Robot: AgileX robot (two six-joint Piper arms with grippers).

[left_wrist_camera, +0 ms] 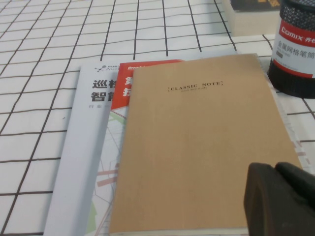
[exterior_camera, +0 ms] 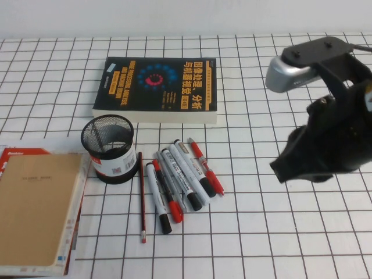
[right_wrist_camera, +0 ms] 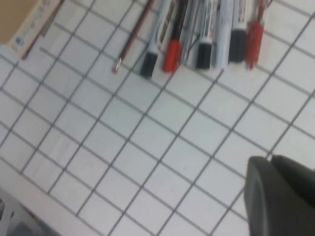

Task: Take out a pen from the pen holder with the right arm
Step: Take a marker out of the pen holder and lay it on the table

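- Several pens [exterior_camera: 183, 177] lie in a bunch on the checked table [exterior_camera: 273, 238], just right of the pen holder [exterior_camera: 110, 150]; they have red and black caps.
- One red pencil [exterior_camera: 141, 195] lies between the holder and the bunch.
- The black mesh holder stands upright, left of centre, beside a tan notebook [exterior_camera: 35, 209] at the near left.
- A dark book [exterior_camera: 157, 90] lies flat on the far side of the holder.
- The right gripper [exterior_camera: 282, 167] hangs above the table at the right, well apart from the pens, its fingers [right_wrist_camera: 295, 196] pressed together with nothing between them.
- The left gripper [left_wrist_camera: 273, 174] sits over the notebook's near edge, its fingers also closed and empty.
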